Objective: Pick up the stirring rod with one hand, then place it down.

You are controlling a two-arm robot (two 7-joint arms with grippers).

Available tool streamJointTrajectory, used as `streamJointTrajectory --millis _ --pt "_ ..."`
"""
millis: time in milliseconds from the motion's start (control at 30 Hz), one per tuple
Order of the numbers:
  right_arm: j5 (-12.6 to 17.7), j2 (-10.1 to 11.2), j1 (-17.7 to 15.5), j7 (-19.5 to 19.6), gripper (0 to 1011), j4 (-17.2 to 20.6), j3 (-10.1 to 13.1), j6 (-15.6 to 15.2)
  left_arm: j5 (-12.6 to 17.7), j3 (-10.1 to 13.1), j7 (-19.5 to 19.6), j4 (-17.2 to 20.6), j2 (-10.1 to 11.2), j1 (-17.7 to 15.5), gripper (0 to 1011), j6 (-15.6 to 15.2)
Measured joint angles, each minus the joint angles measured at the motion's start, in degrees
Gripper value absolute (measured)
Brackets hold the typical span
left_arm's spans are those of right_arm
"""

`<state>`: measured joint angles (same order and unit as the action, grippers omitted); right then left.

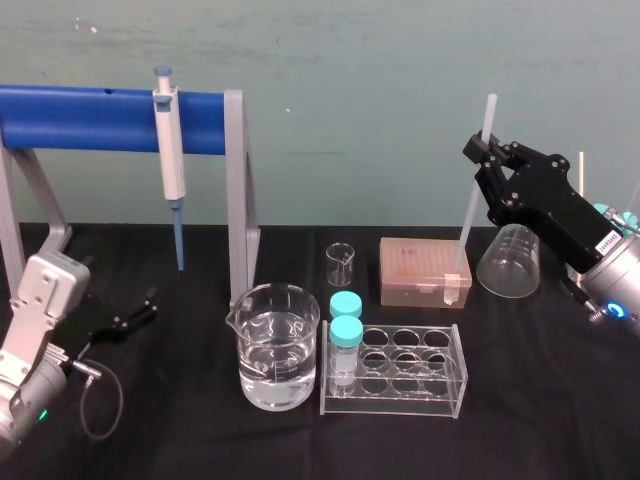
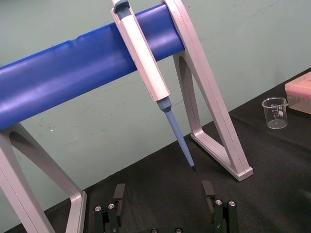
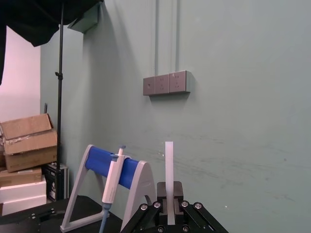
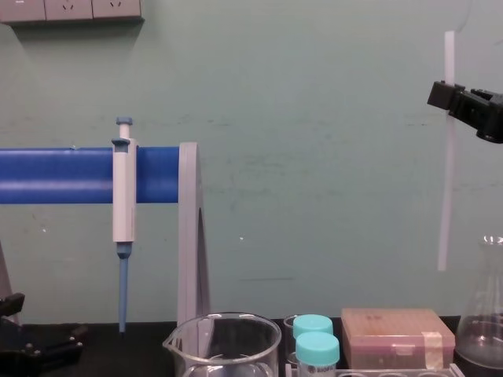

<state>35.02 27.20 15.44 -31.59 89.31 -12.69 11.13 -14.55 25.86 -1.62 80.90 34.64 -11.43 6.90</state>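
The right gripper [image 1: 489, 156] is raised above the right side of the counter [image 1: 560, 400], its fingers [image 3: 176, 189] closed on the stirring rod [image 1: 471, 218] a short way below the rod's top end. The rod hangs nearly upright and most of its length falls below the fingers. In the chest view its lower tip is in the air, clear of the counter, above the tip box [image 4: 397, 336] and just beside the neck of the conical flask [image 4: 485, 314]. The left gripper [image 1: 138, 309] sits low near the counter's left edge with its fingers [image 2: 119, 191] spread apart and nothing between them, facing the foot of the blue-barred stand [image 1: 90, 119], where the pipette [image 1: 171, 152] hangs. A large beaker [image 1: 278, 348] of clear liquid stands near the middle of the counter, just beside a clear tube rack [image 1: 400, 372] that holds two teal-capped tubes [image 1: 346, 338] at its left end.
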Motion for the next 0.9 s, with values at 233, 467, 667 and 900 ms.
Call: streamJointTrajectory --millis 233,467,667,900 --pt "0.0 -0.1 -0.1 0.0 72 0.0 0.0 0.2 0.0 0.0 0.0 0.0 0.0 0.0 1000 0.0" --pt "0.1 -0.1 0.0 0.0 72 -0.3 0.0 0.2 0.0 0.0 0.0 0.0 0.0 0.0 1000 0.0" --pt "0.3 -0.1 0.1 -0.2 72 -0.5 -0.1 0.3 0.0 0.0 0.0 0.0 0.0 0.0 1000 0.0" --pt "0.4 -0.1 0.1 -0.3 72 -0.5 -0.2 0.3 0.0 0.0 0.0 0.0 0.0 0.0 1000 0.0"
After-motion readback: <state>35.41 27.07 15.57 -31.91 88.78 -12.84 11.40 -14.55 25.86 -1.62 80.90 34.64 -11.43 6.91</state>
